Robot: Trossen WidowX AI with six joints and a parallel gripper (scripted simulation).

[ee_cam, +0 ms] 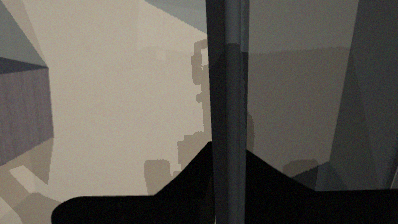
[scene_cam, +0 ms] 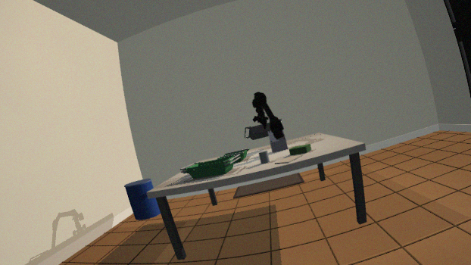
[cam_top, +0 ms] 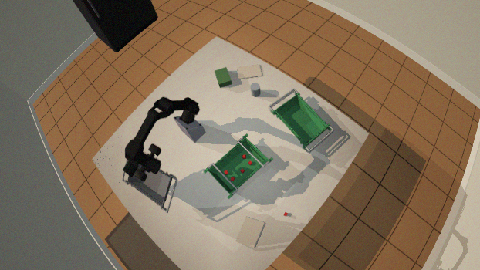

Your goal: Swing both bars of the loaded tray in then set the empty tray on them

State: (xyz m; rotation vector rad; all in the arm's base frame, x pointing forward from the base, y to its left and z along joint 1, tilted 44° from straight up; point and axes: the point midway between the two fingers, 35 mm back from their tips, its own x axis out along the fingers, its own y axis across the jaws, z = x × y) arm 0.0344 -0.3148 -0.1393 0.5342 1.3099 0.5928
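Note:
The loaded green tray [cam_top: 258, 148] [scene_cam: 245, 154] stands mid-table with several small red blocks on its floor. Its left wire bar [cam_top: 224, 177] and right wire bar [cam_top: 251, 153] both lie across its top. An empty grey see-through tray [cam_top: 152, 186] [scene_cam: 258, 132] hangs above the table left of the loaded tray, its two wire bars out over its ends. My gripper [cam_top: 136, 177] [ee_cam: 221, 148] is shut on this tray's rim, at the long side facing my base. The rim runs straight between the fingers in the wrist view. The exact grip is hidden in the top and exterior views.
Another green tray [cam_top: 302, 116] [scene_cam: 212, 167], empty, stands at the right, bars out over its ends. A grey cylinder [cam_top: 255, 89] [scene_cam: 263, 157], a green box [cam_top: 223, 77] [scene_cam: 300, 149] and a beige plate [cam_top: 250, 71] are nearby. Another plate [cam_top: 250, 231] and a small red-and-grey piece [cam_top: 286, 214] lie opposite.

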